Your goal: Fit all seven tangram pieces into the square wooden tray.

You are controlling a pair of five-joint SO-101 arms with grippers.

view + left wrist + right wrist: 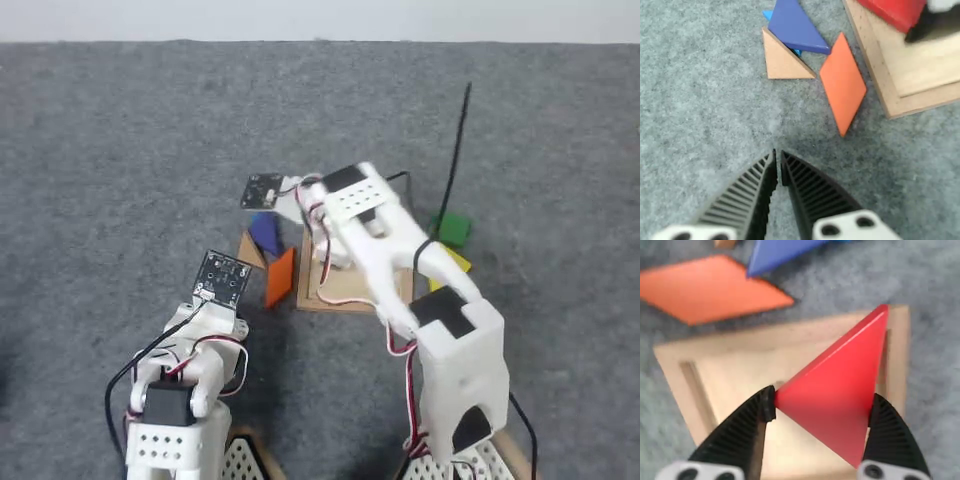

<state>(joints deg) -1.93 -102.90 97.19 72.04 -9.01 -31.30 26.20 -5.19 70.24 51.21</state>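
My right gripper [822, 402] is shut on a red triangle [840, 390], held tilted just above the square wooden tray [730, 370], near one of its corners. Beside the tray on the grey carpet lie an orange parallelogram [842, 87], a tan triangle [782, 62] and a dark blue triangle [795, 25] that overlaps a light blue piece [768, 14]. My left gripper [778, 156] is shut with nothing in it and hangs over bare carpet, short of the orange parallelogram. In the high view the right arm [370, 230] covers much of the tray [345, 292].
A green piece [453, 230] and a yellow piece [452, 262] lie on the far side of the tray from the other loose pieces, partly hidden by the right arm. A thin black cable [455, 160] runs up past them. Open carpet surrounds the group.
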